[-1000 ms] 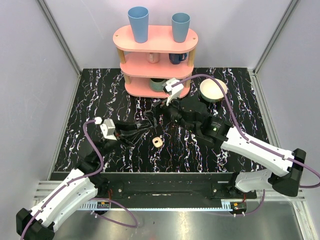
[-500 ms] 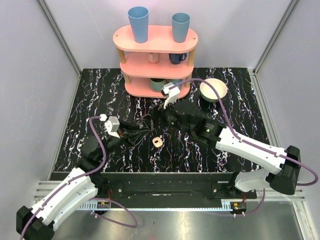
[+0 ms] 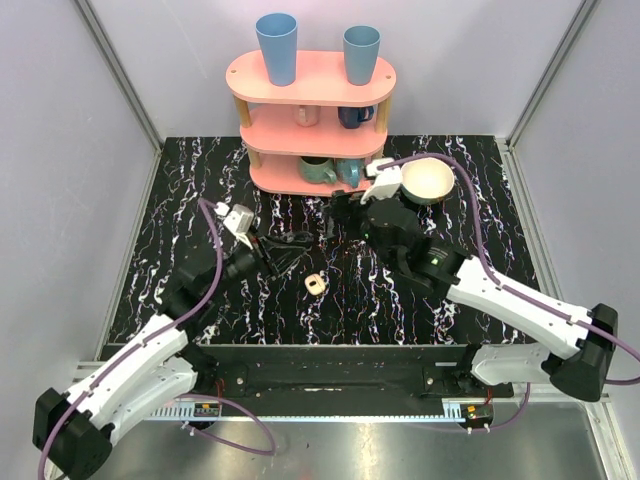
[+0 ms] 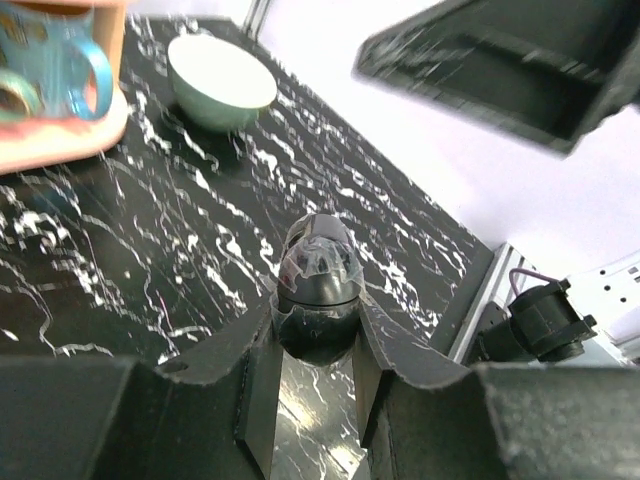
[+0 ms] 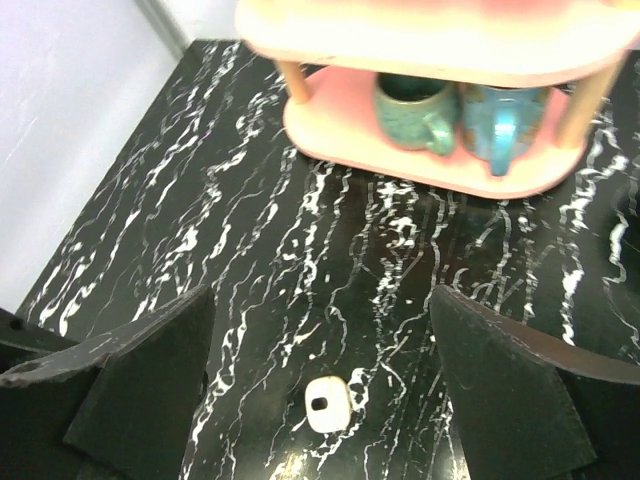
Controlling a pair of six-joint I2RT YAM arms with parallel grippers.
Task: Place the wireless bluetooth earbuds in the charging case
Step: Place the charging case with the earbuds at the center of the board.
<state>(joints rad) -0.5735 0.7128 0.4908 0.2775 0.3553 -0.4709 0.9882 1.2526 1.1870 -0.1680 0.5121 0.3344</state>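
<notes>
The charging case is a small cream-white rounded square lying on the black marbled table; it also shows in the right wrist view with one dark hollow. No off-white earbuds can be made out. My left gripper is just left of and behind the case. In the left wrist view its jaws are shut on a dark glossy egg-shaped object. My right gripper hangs above the table behind the case, near the shelf. Its jaws are wide open and empty.
A pink three-tier shelf stands at the back with blue cups on top and teal mugs on its lowest tier. A cream bowl sits right of it, also in the left wrist view.
My left gripper has moved right and toward the back, closer to the case. My right gripper has swung right. The case has not moved.
</notes>
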